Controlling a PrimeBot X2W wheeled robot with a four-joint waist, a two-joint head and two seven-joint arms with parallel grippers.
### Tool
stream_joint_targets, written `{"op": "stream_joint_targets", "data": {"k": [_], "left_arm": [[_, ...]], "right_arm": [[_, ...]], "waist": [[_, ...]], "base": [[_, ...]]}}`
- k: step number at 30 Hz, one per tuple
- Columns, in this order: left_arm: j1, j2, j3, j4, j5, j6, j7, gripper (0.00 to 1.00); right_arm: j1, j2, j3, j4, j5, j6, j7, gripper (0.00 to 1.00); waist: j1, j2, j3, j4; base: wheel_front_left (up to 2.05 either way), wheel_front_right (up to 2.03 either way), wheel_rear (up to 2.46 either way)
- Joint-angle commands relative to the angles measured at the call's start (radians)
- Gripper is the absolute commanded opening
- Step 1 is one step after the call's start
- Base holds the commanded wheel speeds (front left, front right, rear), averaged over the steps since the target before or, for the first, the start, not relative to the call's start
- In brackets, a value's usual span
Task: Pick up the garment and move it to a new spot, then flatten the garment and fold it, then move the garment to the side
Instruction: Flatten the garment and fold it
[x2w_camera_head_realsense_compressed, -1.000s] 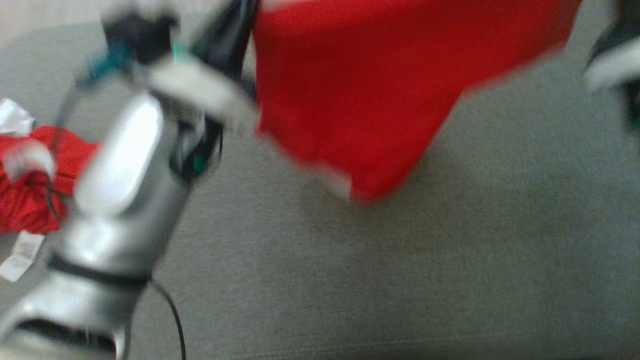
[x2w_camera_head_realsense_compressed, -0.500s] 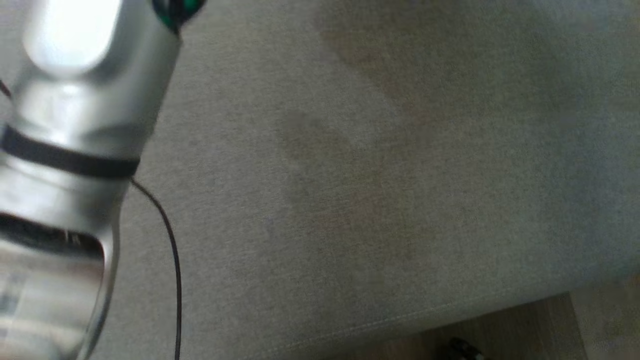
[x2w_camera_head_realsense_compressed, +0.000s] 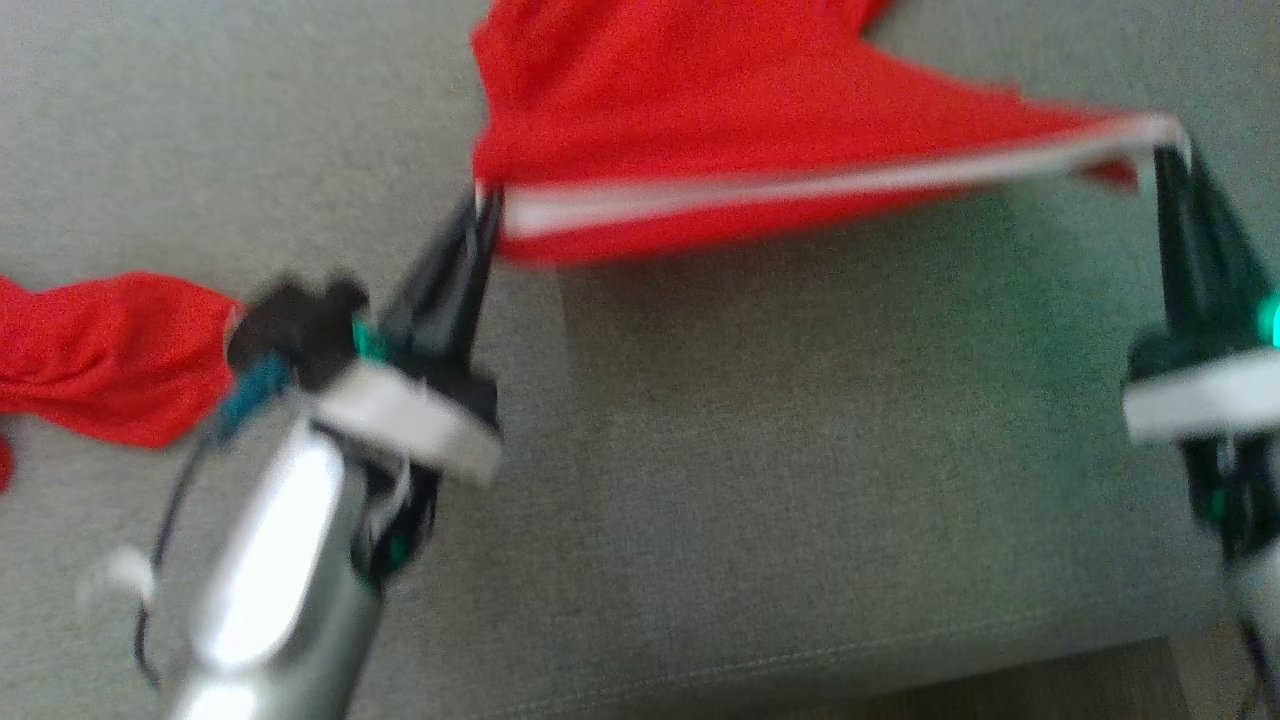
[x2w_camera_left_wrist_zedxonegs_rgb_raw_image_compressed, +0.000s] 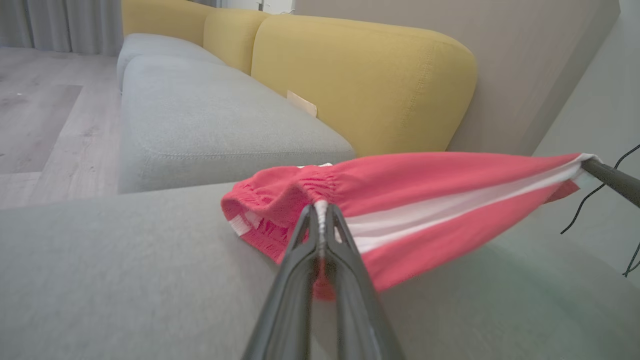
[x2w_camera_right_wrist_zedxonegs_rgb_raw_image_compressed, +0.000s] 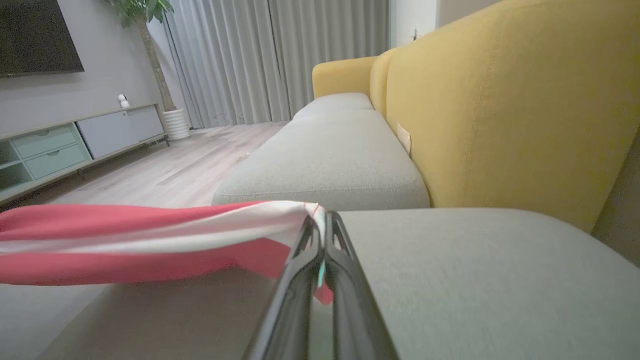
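The garment (x2w_camera_head_realsense_compressed: 700, 110) is red shorts with a white side stripe, stretched taut above the grey sofa cushion (x2w_camera_head_realsense_compressed: 780, 480). My left gripper (x2w_camera_head_realsense_compressed: 487, 205) is shut on its elastic waistband end (x2w_camera_left_wrist_zedxonegs_rgb_raw_image_compressed: 320, 210). My right gripper (x2w_camera_head_realsense_compressed: 1170, 150) is shut on the opposite, hem end of the white stripe (x2w_camera_right_wrist_zedxonegs_rgb_raw_image_compressed: 312, 212). The cloth hangs between both grippers, its far part sagging toward the cushion. In the left wrist view the right gripper's finger (x2w_camera_left_wrist_zedxonegs_rgb_raw_image_compressed: 612, 180) shows at the far right, pinching the stripe.
A second red cloth (x2w_camera_head_realsense_compressed: 100, 350) lies crumpled on the cushion at the left. Yellow backrests (x2w_camera_left_wrist_zedxonegs_rgb_raw_image_compressed: 365, 80) line the sofa's far side. More grey seat cushions (x2w_camera_right_wrist_zedxonegs_rgb_raw_image_compressed: 325, 160) run on beyond. Wooden floor (x2w_camera_right_wrist_zedxonegs_rgb_raw_image_compressed: 165, 165) and a low cabinet (x2w_camera_right_wrist_zedxonegs_rgb_raw_image_compressed: 75, 142) lie past the sofa.
The head camera has swung a lot between frames. The garment, earlier hanging loosely, is now pulled taut between both grippers, low over the cushion.
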Motion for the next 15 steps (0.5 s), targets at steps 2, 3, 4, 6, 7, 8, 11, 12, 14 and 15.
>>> {"op": "stream_joint_targets", "data": {"k": [2, 3, 4, 6, 7, 8, 11, 12, 14, 15], "left_arm": [[0.053, 0.013, 0.057, -0.073, 0.029, 0.0, -0.005, 0.0], [0.106, 0.007, 0.073, -0.098, 0.043, 0.0, -0.005, 0.0], [0.156, -0.001, 0.089, -0.121, 0.052, 0.0, -0.005, 0.0], [0.241, -0.015, 0.114, -0.157, 0.073, 0.0, -0.005, 0.0], [0.277, -0.023, 0.124, -0.172, 0.08, 0.0, -0.005, 0.0], [0.31, -0.03, 0.13, -0.185, 0.086, 0.0, -0.005, 0.0], [0.388, -0.045, 0.135, -0.224, 0.105, 0.0, -0.005, 0.0], [0.408, -0.048, 0.132, -0.235, 0.11, 0.0, -0.005, 0.0], [0.444, -0.053, 0.13, -0.253, 0.116, 0.0, -0.005, 0.0], [0.459, -0.056, 0.132, -0.261, 0.116, -0.001, -0.005, 0.0]], "right_arm": [[0.097, -0.001, -0.03, -0.062, 0.004, -0.001, -0.005, 0.0], [0.152, 0.004, -0.047, -0.087, 0.003, -0.001, -0.005, 0.0], [0.202, 0.009, -0.062, -0.112, 0.004, -0.001, -0.001, 0.0], [0.289, 0.02, -0.087, -0.165, 0.008, -0.001, 0.019, 0.0], [0.327, 0.023, -0.098, -0.193, 0.01, -0.001, 0.033, 0.0], [0.363, 0.025, -0.108, -0.221, 0.013, -0.001, 0.049, 0.0], [0.457, 0.027, -0.145, -0.307, 0.017, -0.001, 0.093, 0.0], [0.485, 0.026, -0.157, -0.337, 0.016, -0.001, 0.108, 0.0], [0.532, 0.021, -0.183, -0.393, 0.001, -0.001, 0.137, 0.0], [0.548, 0.02, -0.197, -0.419, -0.009, -0.001, 0.15, 0.0]], "waist": [[-0.0001, 0.0, -0.076, 0.03], [-0.0001, 0.0, -0.093, 0.033], [-0.0001, 0.0, -0.11, 0.035], [-0.0001, 0.0, -0.14, 0.039], [-0.0001, 0.0, -0.153, 0.042], [-0.0001, 0.0, -0.165, 0.046], [-0.0001, 0.0, -0.193, 0.06], [-0.0001, 0.0, -0.199, 0.066], [-0.0001, 0.0, -0.205, 0.078], [-0.0001, 0.0, -0.207, 0.083]], "base": [[0.0, 0.0, 0.0], [0.0, 0.0, 0.0], [0.0, 0.0, 0.0], [0.0, 0.0, 0.0], [0.0, 0.0, 0.0], [0.0, 0.0, 0.0], [0.0, 0.0, 0.0], [0.0, 0.0, 0.0], [0.0, 0.0, 0.0], [0.0, 0.0, 0.0]]}}
